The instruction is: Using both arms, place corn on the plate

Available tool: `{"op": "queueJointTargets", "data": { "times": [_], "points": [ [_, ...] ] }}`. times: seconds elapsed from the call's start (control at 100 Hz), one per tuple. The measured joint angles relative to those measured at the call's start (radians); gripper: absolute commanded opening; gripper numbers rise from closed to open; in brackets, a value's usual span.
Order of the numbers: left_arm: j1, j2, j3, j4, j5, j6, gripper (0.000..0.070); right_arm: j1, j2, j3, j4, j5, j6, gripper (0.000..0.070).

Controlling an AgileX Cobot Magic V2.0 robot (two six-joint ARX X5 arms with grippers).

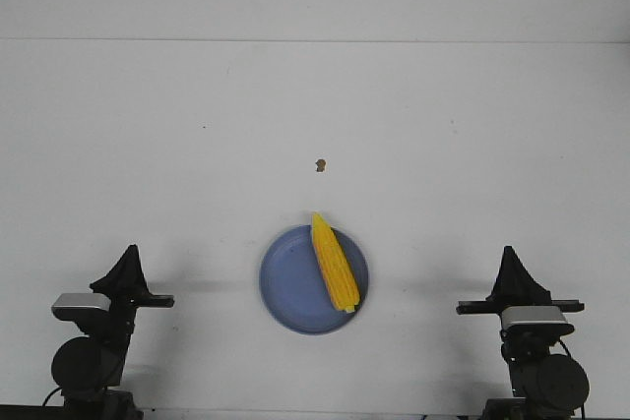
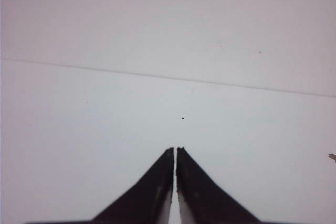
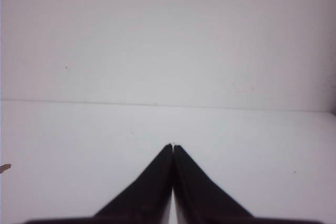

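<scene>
The yellow corn (image 1: 334, 263) lies on the right half of the blue plate (image 1: 290, 287) near the table's front middle, its tip over the plate's far rim. My left gripper (image 1: 128, 261) is shut and empty, well to the left of the plate; in the left wrist view (image 2: 175, 148) its jaws nearly touch over bare table. My right gripper (image 1: 511, 261) is shut and empty, well to the right of the plate; it shows the same way in the right wrist view (image 3: 172, 145). Neither wrist view shows the corn or plate.
A tiny brown speck (image 1: 319, 164) lies on the white table beyond the plate; it peeks in at the edge of the left wrist view (image 2: 332, 157) and the right wrist view (image 3: 4, 168). The table's far edge meets a white wall.
</scene>
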Motion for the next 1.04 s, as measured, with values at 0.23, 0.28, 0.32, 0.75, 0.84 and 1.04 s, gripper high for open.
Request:
{"op": "queueJointTargets", "data": {
  "times": [0.23,0.28,0.32,0.75,0.84,1.04],
  "points": [
    [0.000,0.000,0.000,0.000,0.000,0.000,0.0012,0.000,0.000,-0.063,0.062,0.000,0.013,0.0000],
    [0.000,0.000,0.000,0.000,0.000,0.000,0.0012,0.000,0.000,-0.069,0.065,0.001,0.013,0.0000],
    [0.000,0.000,0.000,0.000,0.000,0.000,0.0012,0.000,0.000,-0.072,0.064,0.003,0.013,0.0000],
    [0.000,0.000,0.000,0.000,0.000,0.000,0.0012,0.000,0.000,-0.072,0.066,0.006,0.013,0.0000],
    [0.000,0.000,0.000,0.000,0.000,0.000,0.0012,0.000,0.000,-0.072,0.066,0.006,0.013,0.0000],
    [0.000,0.000,0.000,0.000,0.000,0.000,0.0012,0.000,0.000,-0.072,0.066,0.006,0.013,0.0000]
  ]
}}
